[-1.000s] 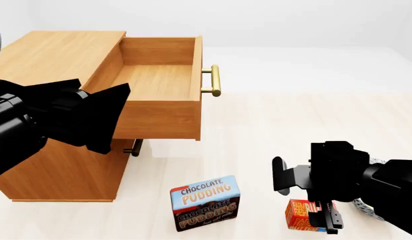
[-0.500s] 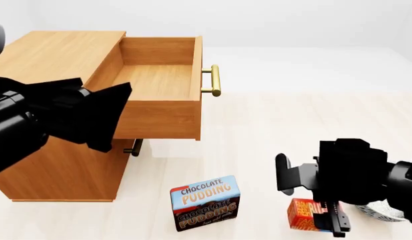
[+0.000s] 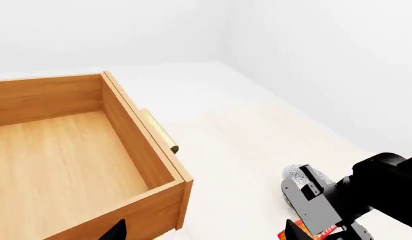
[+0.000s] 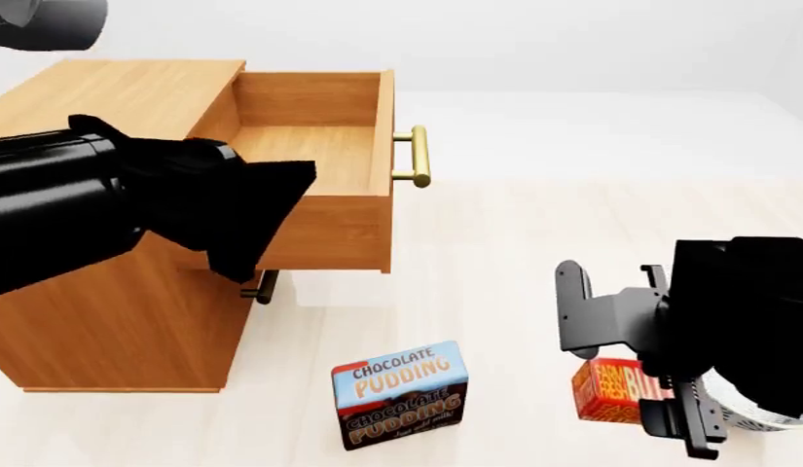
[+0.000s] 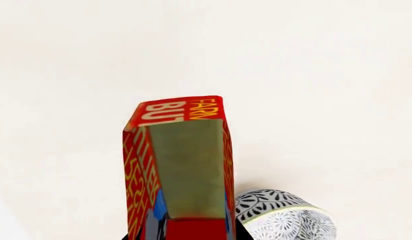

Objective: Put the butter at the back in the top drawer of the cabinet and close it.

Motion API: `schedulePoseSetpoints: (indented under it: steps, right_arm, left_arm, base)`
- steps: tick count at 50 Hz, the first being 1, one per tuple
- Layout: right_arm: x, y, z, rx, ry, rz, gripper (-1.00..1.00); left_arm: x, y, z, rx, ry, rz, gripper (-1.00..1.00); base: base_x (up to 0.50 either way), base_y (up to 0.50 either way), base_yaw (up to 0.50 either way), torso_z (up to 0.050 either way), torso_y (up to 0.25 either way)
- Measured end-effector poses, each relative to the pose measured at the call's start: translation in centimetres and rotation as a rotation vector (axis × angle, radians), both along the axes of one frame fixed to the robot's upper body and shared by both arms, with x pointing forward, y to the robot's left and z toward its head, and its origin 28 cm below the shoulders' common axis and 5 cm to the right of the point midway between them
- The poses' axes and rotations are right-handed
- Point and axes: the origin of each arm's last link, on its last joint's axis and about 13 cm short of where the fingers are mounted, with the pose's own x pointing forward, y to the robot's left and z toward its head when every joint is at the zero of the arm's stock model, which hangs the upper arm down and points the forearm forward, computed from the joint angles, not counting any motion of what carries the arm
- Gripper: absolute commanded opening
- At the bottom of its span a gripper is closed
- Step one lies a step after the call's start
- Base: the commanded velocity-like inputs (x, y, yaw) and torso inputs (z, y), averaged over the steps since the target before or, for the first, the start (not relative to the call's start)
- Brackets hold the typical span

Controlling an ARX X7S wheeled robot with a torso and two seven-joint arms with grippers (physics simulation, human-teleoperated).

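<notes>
The butter (image 4: pixel 613 389), a small red-orange box with yellow lettering, hangs a little above the floor at the lower right, with my right gripper (image 4: pixel 650 404) shut on it. In the right wrist view the butter (image 5: pixel 179 160) fills the space between the jaws of that gripper (image 5: pixel 186 235). The cabinet (image 4: pixel 116 311) stands at the left with its top drawer (image 4: pixel 310 156) pulled out and empty, brass handle (image 4: pixel 419 156) facing right. My left gripper (image 4: pixel 272 224) hovers open over the drawer's near corner (image 3: pixel 182 182), holding nothing.
A blue-and-brown chocolate pudding box (image 4: pixel 401 394) stands on the floor in front of the cabinet. A black-and-white patterned bowl (image 4: pixel 751 413) lies just right of the butter, close under my right arm. A lower drawer's handle (image 4: pixel 260 288) shows beneath the open drawer.
My right gripper has risen and shifted slightly right, lifting the butter off the floor. My left arm has moved forward and right, over the open drawer's side.
</notes>
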Motion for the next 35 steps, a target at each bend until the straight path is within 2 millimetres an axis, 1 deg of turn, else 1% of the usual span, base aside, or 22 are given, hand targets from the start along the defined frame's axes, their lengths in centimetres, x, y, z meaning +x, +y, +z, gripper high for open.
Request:
schedulePoseSetpoints:
  steps: [8,16,25,35]
  right_arm:
    - [-1.0,0.7,1.9,0.003,-0.038,0.028,-1.00]
    - [-1.5,1.4,3.2,0.005,-0.062,0.052,-1.00]
    - [-1.7,2.1,4.5,0.014,-0.080,0.075,-1.00]
    - [-1.8,2.8,5.7,0.027,-0.099,0.095,-1.00]
  left_arm:
    - [1.0,-0.6,0.9,0.077,0.017,-0.109,1.00]
    - [2.2,-1.0,1.5,0.194,-0.004,-0.224,1.00]
    - [3.6,-1.4,1.5,0.325,-0.030,-0.331,1.00]
    - [4.6,-1.6,0.9,0.444,-0.035,-0.443,1.00]
  base:
    - [0.00,0.00,0.00,0.000,0.000]
    - [0.00,0.00,0.00,0.000,0.001]
    - [0.00,0.00,0.00,0.000,0.001]
    - [0.00,0.00,0.00,0.001,0.001]
